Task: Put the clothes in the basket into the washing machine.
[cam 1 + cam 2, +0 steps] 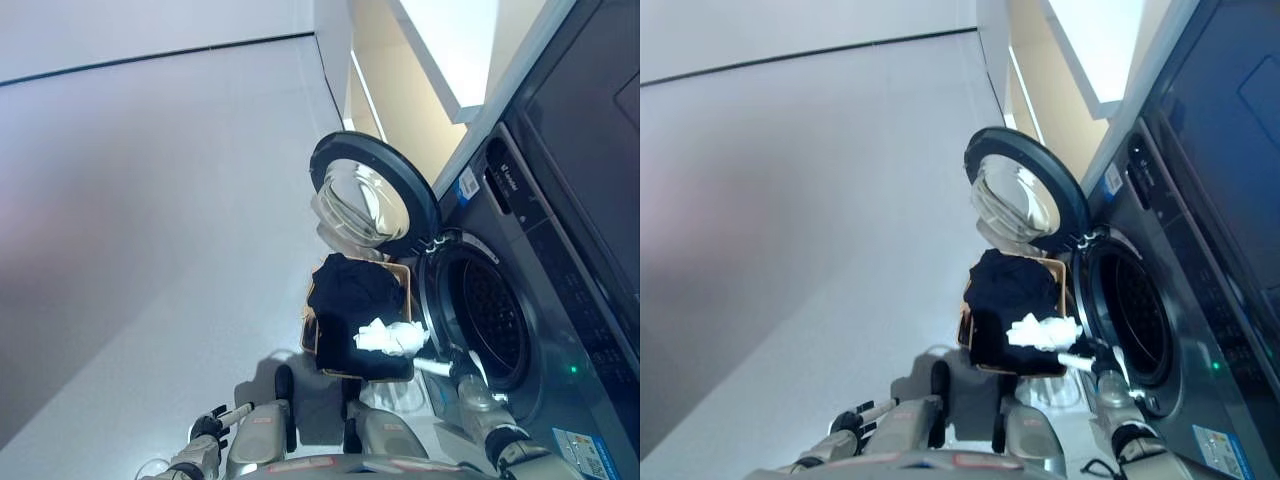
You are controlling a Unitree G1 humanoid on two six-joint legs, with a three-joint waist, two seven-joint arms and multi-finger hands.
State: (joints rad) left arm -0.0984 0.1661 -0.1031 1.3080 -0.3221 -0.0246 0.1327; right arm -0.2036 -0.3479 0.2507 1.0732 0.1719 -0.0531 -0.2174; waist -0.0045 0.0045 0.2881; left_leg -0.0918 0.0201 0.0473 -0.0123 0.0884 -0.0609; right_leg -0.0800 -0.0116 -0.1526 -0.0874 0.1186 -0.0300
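Observation:
A tan basket (309, 338) stands on the floor right in front of the washing machine (560, 250). It is heaped with dark clothes (352, 290), and a crumpled white cloth (390, 338) lies on top at the near side. The machine's round door (372, 196) is swung wide open beyond the basket, and the drum (492, 316) shows dark and hollow. My right hand (452, 364) is between the basket and the drum's lower rim, with a white-tipped finger stretched straight to the white cloth's near edge. My left hand (212, 428) hangs low at the lower left, fingers relaxed, holding nothing.
Pale floor (150, 220) spreads to the left of the basket. A cream cabinet and white wall (400, 60) stand beyond the open door. The machine's dark front panel (590, 330) runs along the right, with a small green light lit.

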